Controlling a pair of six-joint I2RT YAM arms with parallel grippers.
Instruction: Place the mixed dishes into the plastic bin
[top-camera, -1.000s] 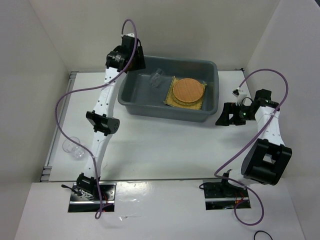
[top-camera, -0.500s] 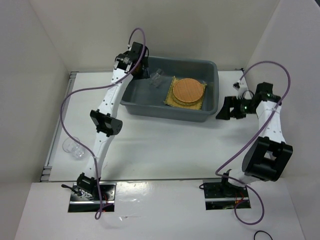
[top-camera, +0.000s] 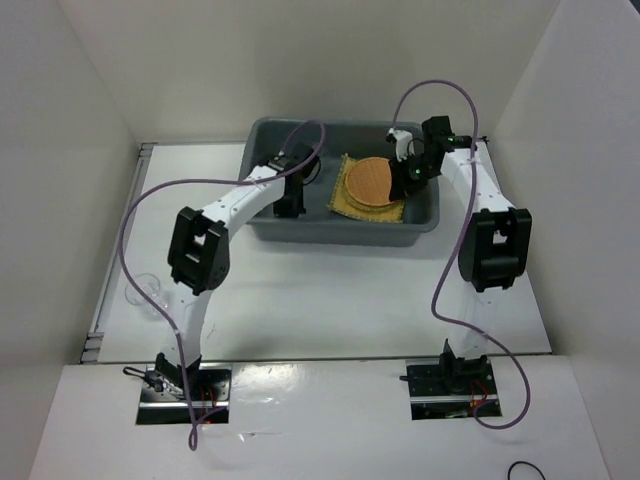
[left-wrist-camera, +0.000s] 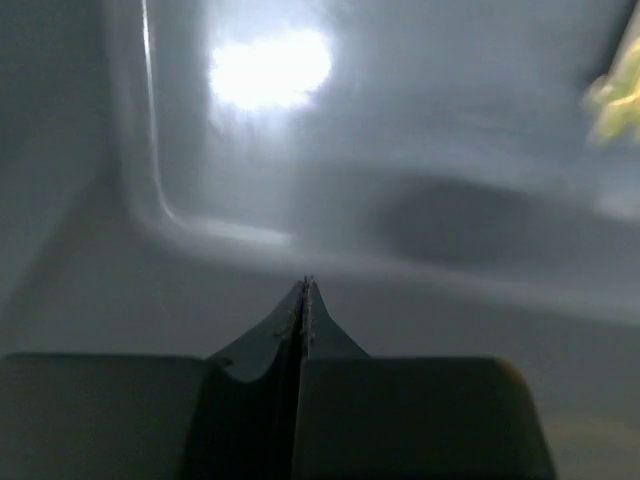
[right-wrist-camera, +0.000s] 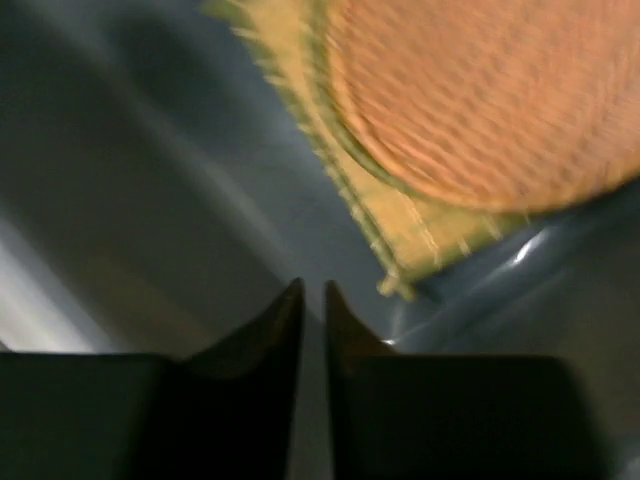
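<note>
Toward the far side of the table (top-camera: 330, 290), the plastic bin (top-camera: 340, 230) is sitting with both arms reaching down into it. The yellow mat (top-camera: 345, 203) is lying on the bin floor at the right, and the orange-brown disc (top-camera: 370, 180) is resting on top of it. The left gripper (top-camera: 290, 200) is hanging in the bin's left half, well apart from the mat. In the left wrist view this gripper (left-wrist-camera: 305, 290) is showing its fingers pressed fully together with nothing between them. The grey bin wall (left-wrist-camera: 450, 120) behind is smearing into blur, and only a yellow scrap of the mat (left-wrist-camera: 615, 95) is peeking in at the right edge. The right gripper (top-camera: 408, 170) is hovering at the bin's right end, beside the disc, and the overhead view is hiding its fingertips. In its own wrist view the right gripper (right-wrist-camera: 312, 292) is keeping only a thin slit between the fingers and gripping nothing. It is pointing at bare bin floor (right-wrist-camera: 130, 200) just beside the mat's frayed corner (right-wrist-camera: 420, 235), while the disc (right-wrist-camera: 480, 100) is running off the frame, blurred. One glass cup (top-camera: 148, 290) is standing on the table at the left, faint against the white. A second cup is not making itself out anywhere.
</note>
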